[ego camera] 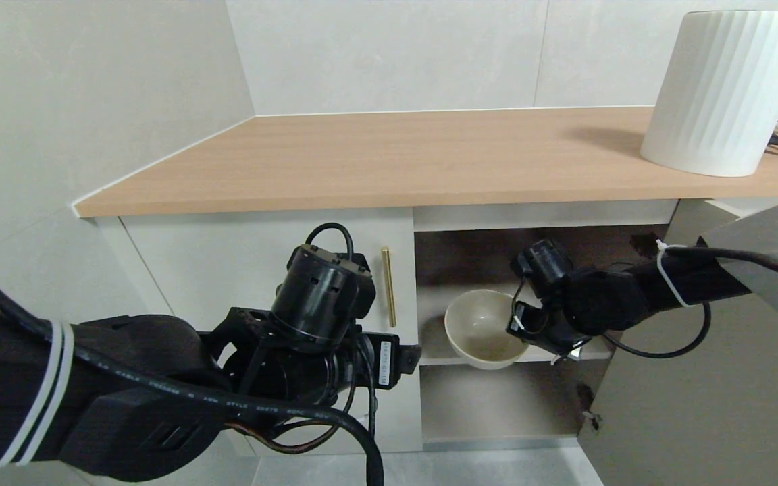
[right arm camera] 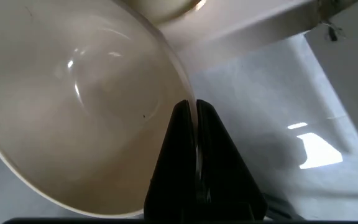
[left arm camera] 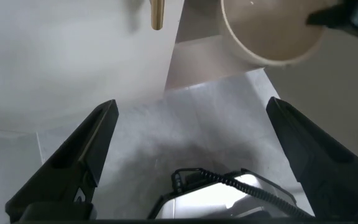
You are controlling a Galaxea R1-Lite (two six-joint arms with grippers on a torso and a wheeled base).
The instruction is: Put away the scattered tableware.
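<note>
Nearest to us, across the lower left of the frame, lies the left arm (ego camera: 125, 391), and its left gripper (left arm camera: 191, 106) has its two black fingers (left arm camera: 86, 149) spread wide with nothing between them, pointing toward the middle of the frame. Behind it the wooden countertop (ego camera: 396, 158) runs across the upper half. Below that sits the white cabinet (ego camera: 227, 270), whose left door is closed and whose right compartment stands open, with the grey open door (ego camera: 713, 378) swung out at the lower right. A tall ribbed white container (ego camera: 727, 88) stands on the countertop at the upper right. The right gripper (ego camera: 521, 327) comes in from the right side, and its fingers (right arm camera: 185, 143) are pressed together on the rim of the bowl (ego camera: 480, 327). That beige bowl hangs tilted at the front edge of the cabinet's shelf (ego camera: 598, 354), right of centre, its hollow facing us; we cannot tell whether its base touches the shelf. A slim brass handle (ego camera: 389, 287) stands upright on the closed door, just left of the bowl.
</note>
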